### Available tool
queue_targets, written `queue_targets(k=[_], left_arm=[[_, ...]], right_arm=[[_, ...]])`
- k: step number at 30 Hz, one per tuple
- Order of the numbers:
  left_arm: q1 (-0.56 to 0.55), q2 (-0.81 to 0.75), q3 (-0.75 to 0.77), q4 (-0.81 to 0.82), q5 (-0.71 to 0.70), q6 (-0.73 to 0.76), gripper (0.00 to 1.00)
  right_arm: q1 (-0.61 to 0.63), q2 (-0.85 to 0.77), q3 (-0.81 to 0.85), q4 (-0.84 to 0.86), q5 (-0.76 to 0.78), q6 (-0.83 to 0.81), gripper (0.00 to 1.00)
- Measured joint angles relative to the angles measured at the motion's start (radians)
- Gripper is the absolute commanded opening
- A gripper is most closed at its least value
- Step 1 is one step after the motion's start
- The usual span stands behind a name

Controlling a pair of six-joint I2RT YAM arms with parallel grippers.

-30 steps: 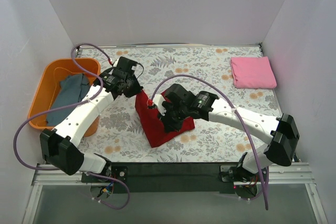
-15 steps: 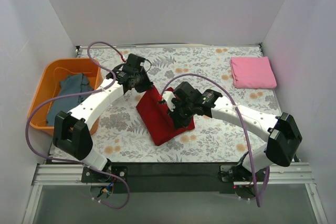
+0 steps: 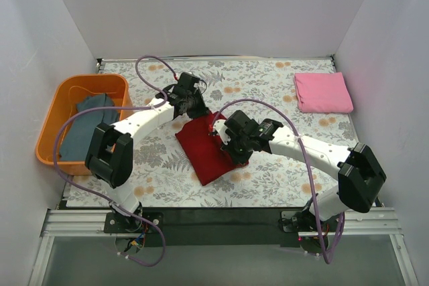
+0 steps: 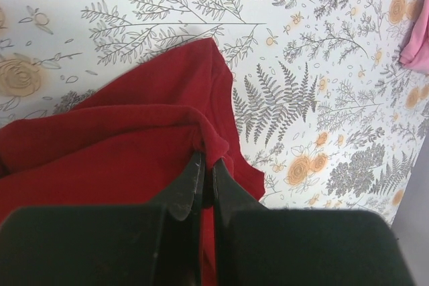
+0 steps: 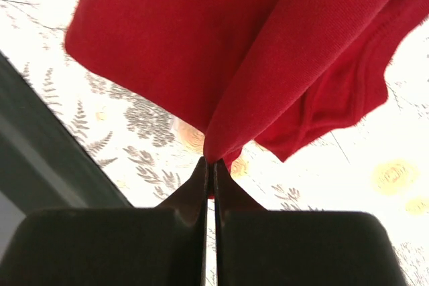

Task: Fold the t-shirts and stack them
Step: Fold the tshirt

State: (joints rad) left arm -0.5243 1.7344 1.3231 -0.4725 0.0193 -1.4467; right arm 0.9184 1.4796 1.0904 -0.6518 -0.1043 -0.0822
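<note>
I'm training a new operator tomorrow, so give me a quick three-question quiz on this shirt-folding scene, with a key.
1. True or false: the left pincer and the right pincer are both shut on the red shirt.
2. Where is the pink shirt? A. hanging from the left pincer; B. folded flat at the far right corner of the table; C. under the red shirt.
3. Fill in: the grey-blue shirt lies in the orange ____.
Key: 1 true; 2 B; 3 basket.
</note>
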Motion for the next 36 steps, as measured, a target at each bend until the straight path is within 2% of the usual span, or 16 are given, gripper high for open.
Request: queue_targets(k=[13,16,17,20,23,24,25,30,32,36], left_arm=[[-0.024,0.061,-0.042,0.119,-0.005,0.035,0.02],[-0.024,0.061,-0.060,0.152,-0.006,0.039,0.13],[-0.024,0.061,-0.071,0.168,-0.009,0.040,0.28],[-0.024,0.061,-0.092,0.203,-0.031,0.043,0.42],[-0.024,0.053,-0.107,0.227,-0.061,0.037,0.52],[-0.024,0.045,-0.114,0.235,-0.070,0.037,0.60],[-0.024,0.033,-0.123,0.241,-0.080,0.038,0.63],[-0.023,-0.090,-0.210,0.259,-0.093,0.034,0.64],[-0.023,-0.148,-0.251,0.269,-0.091,0.037,0.61],[-0.023,-0.203,-0.317,0.275,-0.093,0.047,0.56]], right_arm=[[-0.003,0.010,-0.086,0.065,0.148,0.035,0.01],[-0.003,0.014,-0.104,0.086,0.201,0.060,0.14],[-0.005,0.014,-0.109,0.091,0.222,0.071,0.20],[-0.010,0.013,-0.121,0.107,0.296,0.096,0.31],[-0.026,0.013,-0.127,0.116,0.374,0.119,0.38],[-0.034,0.013,-0.129,0.124,0.397,0.126,0.38],[-0.044,0.013,-0.132,0.132,0.419,0.133,0.39],[-0.110,-0.005,-0.142,0.154,0.452,0.154,0.37],[-0.134,-0.040,-0.156,0.188,0.391,0.154,0.35],[-0.149,-0.103,-0.178,0.267,0.166,0.156,0.34]])
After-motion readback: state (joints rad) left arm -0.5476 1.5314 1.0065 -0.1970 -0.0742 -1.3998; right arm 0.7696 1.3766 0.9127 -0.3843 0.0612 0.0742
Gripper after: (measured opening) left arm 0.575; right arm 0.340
